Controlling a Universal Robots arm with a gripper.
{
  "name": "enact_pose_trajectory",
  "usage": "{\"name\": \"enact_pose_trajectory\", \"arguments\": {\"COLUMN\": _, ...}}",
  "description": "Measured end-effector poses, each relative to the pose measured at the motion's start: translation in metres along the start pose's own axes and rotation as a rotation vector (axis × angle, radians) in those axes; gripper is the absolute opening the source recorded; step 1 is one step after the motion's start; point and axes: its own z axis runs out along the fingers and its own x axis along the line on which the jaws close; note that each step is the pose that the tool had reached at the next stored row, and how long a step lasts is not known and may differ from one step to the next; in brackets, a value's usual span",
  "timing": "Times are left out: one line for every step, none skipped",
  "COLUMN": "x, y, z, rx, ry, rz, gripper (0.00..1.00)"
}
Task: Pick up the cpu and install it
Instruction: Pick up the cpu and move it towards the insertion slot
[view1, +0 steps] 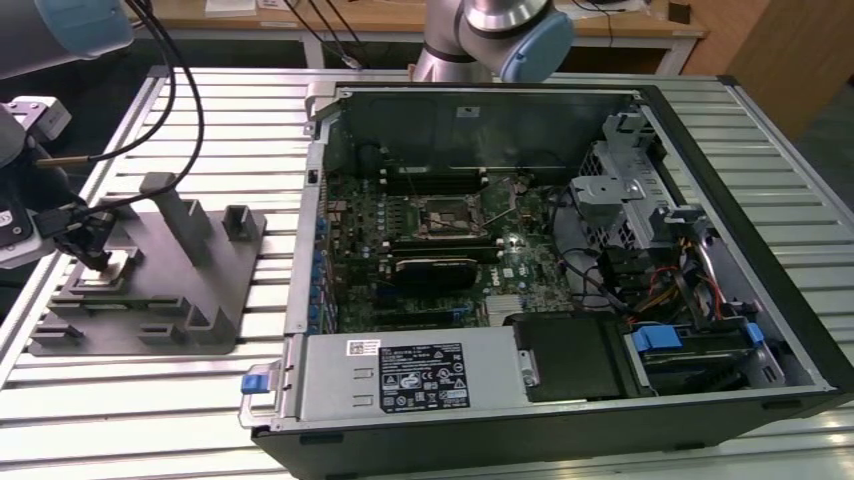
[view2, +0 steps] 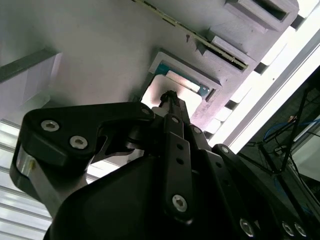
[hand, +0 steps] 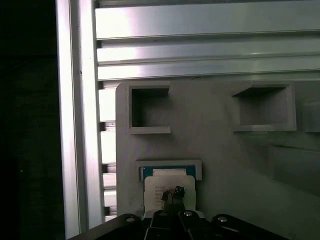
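In the tray (view1: 230, 268) pocket, cpu (hand: 167, 181) beneath closed jaws

Slatted silver aluminium table (view1: 134, 400) carries a grey plastic fixture tray (view1: 234, 270) at the exterior view's left. An open black metal computer case (view1: 561, 440) lies just beside it, to the right.

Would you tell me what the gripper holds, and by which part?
Cannot tell: the gripper is down at the top of the cpu, seated in the tray.
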Motion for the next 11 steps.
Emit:
{"name": "enact_pose_trajectory", "arguments": {"x": 0.0000, "y": 0.0000, "z": 0.0001, "rx": 0.0000, "ry": -0.0001, "rz": 0.000, "gripper": 0.11}}
{"name": "enact_pose_trajectory", "arguments": {"x": 0.0000, "y": 0.0000, "z": 0.0001, "rx": -0.0001, "ry": -0.0001, "rz": 0.000, "gripper": 0.11}}
{"name": "enact_pose_trajectory", "arguments": {"x": 0.0000, "y": 0.0000, "z": 0.0002, "rx": -0.0001, "ry": -0.0002, "rz": 0.000, "gripper": 0.11}}
{"name": "enact_pose_trajectory", "arguments": {"x": 0.0000, "y": 0.0000, "z": 0.0003, "rx": -0.0001, "ry": -0.0002, "rz": 0.000, "gripper": 0.11}}
{"name": "enact_pose_trajectory", "arguments": {"x": 0.0000, "y": 0.0000, "z": 0.0003, "rx": -0.0001, "ry": -0.0002, "rz": 0.000, "gripper": 0.11}}
{"name": "enact_pose_trajectory", "arguments": {"x": 0.0000, "y": 0.0000, "z": 0.0003, "rx": -0.0001, "ry": -0.0002, "rz": 0.000, "gripper": 0.11}}
{"name": "enact_pose_trajectory", "arguments": {"x": 0.0000, "y": 0.0000, "z": 0.0004, "rx": -0.0001, "ry": -0.0002, "rz": 0.000, "gripper": 0.17}}
{"name": "enact_pose_trajectory", "arguments": {"x": 0.0000, "y": 0.0000, "z": 0.0004, "rx": -0.0002, "ry": -0.0002, "rz": 0.000, "gripper": 0.17}}
{"name": "enact_pose_trajectory", "arguments": {"x": 0.0000, "y": 0.0000, "z": 0.0005, "rx": -0.0001, "ry": -0.0002, "rz": 0.000, "gripper": 0.23}}
{"name": "enact_pose_trajectory", "arguments": {"x": 0.0000, "y": 0.0000, "z": 0.0005, "rx": -0.0001, "ry": -0.0002, "rz": 0.000, "gripper": 0.29}}
{"name": "enact_pose_trajectory", "arguments": {"x": 0.0000, "y": 0.0000, "z": 0.0005, "rx": -0.0002, "ry": -0.0002, "rz": 0.000, "gripper": 0.29}}
